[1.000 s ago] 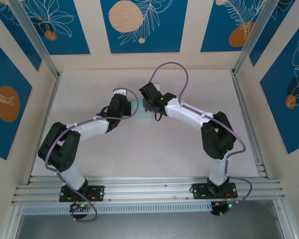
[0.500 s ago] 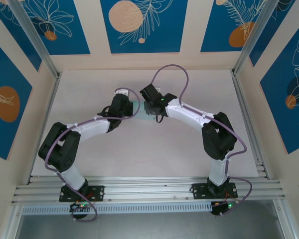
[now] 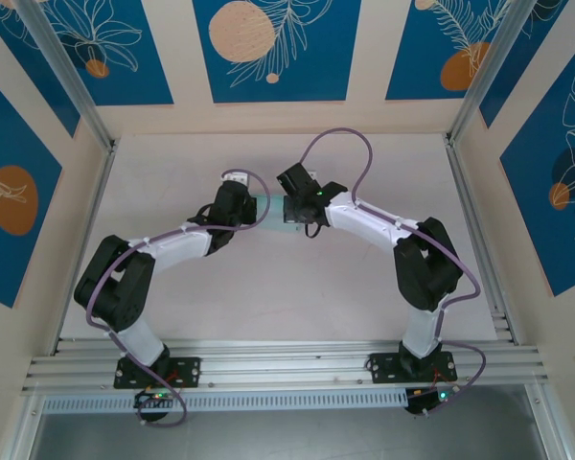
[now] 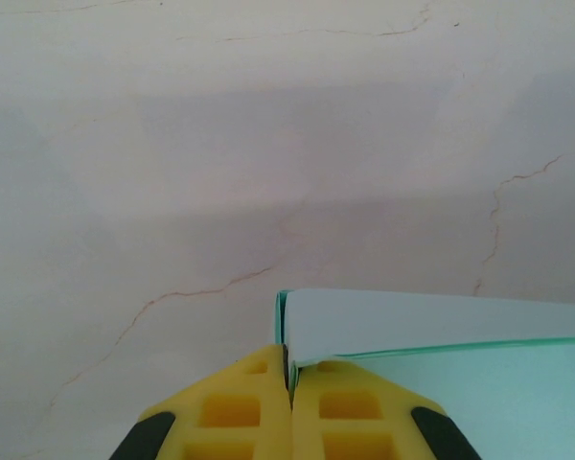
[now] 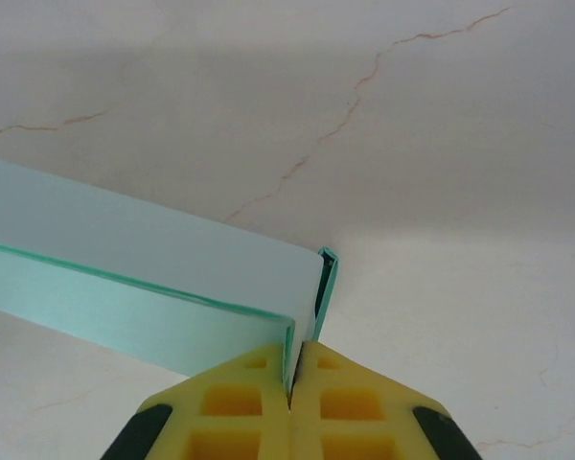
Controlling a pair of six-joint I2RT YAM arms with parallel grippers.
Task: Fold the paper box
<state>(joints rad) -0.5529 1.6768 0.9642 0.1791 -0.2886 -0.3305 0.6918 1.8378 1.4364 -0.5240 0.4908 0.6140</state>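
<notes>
The paper box (image 3: 270, 211) is pale light-blue card, held between the two arms at the middle of the table. In the left wrist view its left end (image 4: 383, 331) shows as a raised wall. My left gripper (image 4: 289, 369) is shut on that end's thin edge, with the yellow pads (image 4: 232, 407) pressed together. In the right wrist view the paper box (image 5: 144, 264) runs off to the left. My right gripper (image 5: 294, 359) is shut on the card wall at its right end, and a doubled flap (image 5: 324, 287) stands just beyond.
The pale tabletop (image 3: 268, 297) has thin crack-like lines. Aluminium rails (image 3: 474, 230) run along both sides and the near edge. Purple cables (image 3: 340, 144) loop above the wrists. Blue and cream patterned walls (image 3: 268, 48) close in the back and sides.
The right gripper shifted slightly right and toward the near edge, and has closed on the box's right end. The left arm and its grip have not moved.
</notes>
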